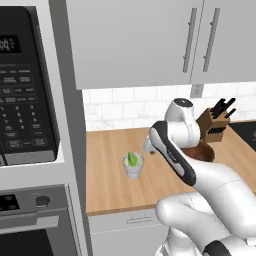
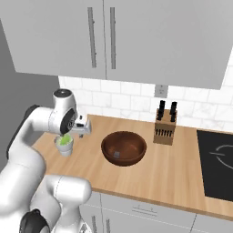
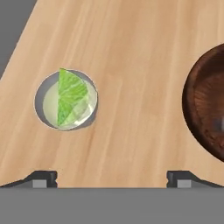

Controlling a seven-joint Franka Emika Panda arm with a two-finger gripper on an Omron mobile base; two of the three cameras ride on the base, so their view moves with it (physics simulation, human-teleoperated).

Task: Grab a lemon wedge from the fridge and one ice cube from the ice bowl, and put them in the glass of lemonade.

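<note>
- The gripper (image 3: 112, 178) has its jaws spread wide, with nothing between them and nothing touched; in the hand view the two dark tips stand well apart over bare wood.
- The hand points straight down at the table (image 3: 131, 52), hanging above the stretch between the glass of lemonade (image 3: 65, 99) and the ice bowl (image 3: 205, 105).
- In the right base view the arm bends out from the base, its white wrist hanging just above the glass (image 2: 64, 144).
- The glass stands upright near the table's left edge, a little back from the front edge.
- The lemon wedge (image 3: 70, 98) lies inside the glass, its pointed tip at the rim; a clear, pale lump beside it in the drink may be an ice cube, though that is hard to tell.
- The ice bowl (image 2: 124, 148) sits near the middle of the table, apart from the glass, with one small pale cube on its bottom.
- A knife block (image 2: 165, 127) stands behind the bowl, against the tiled wall.
</note>
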